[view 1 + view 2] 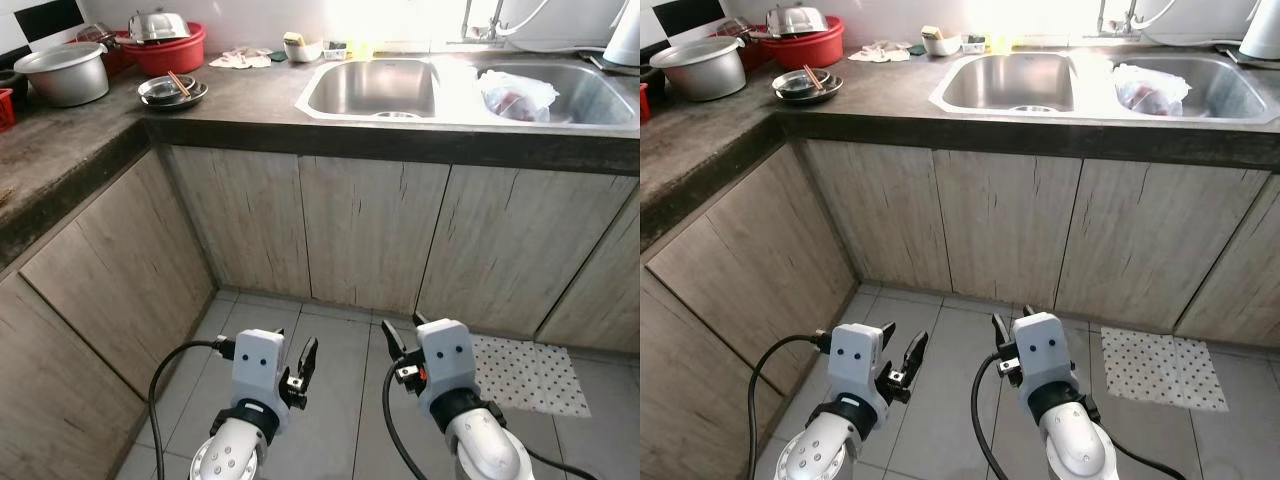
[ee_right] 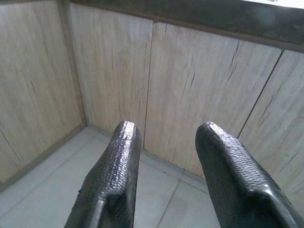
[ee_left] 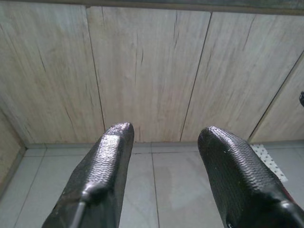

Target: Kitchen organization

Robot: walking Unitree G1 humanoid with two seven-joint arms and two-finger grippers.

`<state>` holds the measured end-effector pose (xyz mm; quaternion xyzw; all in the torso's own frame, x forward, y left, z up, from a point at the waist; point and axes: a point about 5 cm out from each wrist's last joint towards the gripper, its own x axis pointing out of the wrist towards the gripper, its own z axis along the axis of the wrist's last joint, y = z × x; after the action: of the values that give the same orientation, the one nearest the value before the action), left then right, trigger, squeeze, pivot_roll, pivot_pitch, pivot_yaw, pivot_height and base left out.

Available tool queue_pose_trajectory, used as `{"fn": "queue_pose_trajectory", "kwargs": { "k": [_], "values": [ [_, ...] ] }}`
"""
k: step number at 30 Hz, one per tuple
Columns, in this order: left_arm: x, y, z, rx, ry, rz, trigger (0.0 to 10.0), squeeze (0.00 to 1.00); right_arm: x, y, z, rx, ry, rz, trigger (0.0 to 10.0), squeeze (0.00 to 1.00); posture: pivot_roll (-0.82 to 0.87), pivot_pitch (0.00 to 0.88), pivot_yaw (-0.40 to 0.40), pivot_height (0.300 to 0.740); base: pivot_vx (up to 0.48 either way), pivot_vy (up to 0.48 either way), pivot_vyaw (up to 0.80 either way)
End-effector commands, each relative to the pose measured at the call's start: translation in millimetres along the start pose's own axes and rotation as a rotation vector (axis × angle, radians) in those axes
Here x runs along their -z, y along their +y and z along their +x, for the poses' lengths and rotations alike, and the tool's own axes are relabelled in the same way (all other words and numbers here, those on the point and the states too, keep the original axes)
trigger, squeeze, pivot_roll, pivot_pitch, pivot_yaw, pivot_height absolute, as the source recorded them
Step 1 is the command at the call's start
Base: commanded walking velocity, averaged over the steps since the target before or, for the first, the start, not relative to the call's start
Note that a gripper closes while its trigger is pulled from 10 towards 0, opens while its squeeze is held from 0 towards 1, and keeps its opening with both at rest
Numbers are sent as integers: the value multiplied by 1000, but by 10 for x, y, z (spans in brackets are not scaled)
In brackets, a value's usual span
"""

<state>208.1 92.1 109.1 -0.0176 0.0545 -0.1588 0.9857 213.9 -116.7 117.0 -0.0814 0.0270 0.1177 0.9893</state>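
Both arms hang low over the tiled floor in front of the sink cabinets. My left gripper (image 1: 265,350) (image 3: 164,137) is open and empty, its fingers pointing at the wooden cabinet doors (image 1: 370,230). My right gripper (image 1: 425,335) (image 2: 166,130) is open and empty too. Above, the dark L-shaped counter (image 1: 250,90) carries a stack of steel plates with chopsticks (image 1: 172,92), a steel pot (image 1: 65,73), and a red basin (image 1: 170,50) with a steel lid on it. A clear plastic bag (image 1: 517,95) lies in the right basin of the double sink (image 1: 375,88).
A small white bowl (image 1: 302,47) and a crumpled cloth (image 1: 240,58) sit behind the sink's left side. A tap (image 1: 482,20) rises at the back. A dotted mat (image 1: 530,375) lies on the floor at the right. Cabinets close in on the left side.
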Motion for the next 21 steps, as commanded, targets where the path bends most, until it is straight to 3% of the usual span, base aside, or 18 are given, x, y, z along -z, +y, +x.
{"fn": "queue_pose_trajectory", "kwargs": {
  "k": [1,21],
  "values": [
    [-20,-5,-3,4,0,4,10000,0,44,33,-14,-16,12,-2,10000,0,75,125,29,740,0,0,0],
    [16,-14,19,-8,10,26,10000,0,112,46,-22,-31,34,1,10000,0,73,116,16,740,0,0,0]
  ]
}}
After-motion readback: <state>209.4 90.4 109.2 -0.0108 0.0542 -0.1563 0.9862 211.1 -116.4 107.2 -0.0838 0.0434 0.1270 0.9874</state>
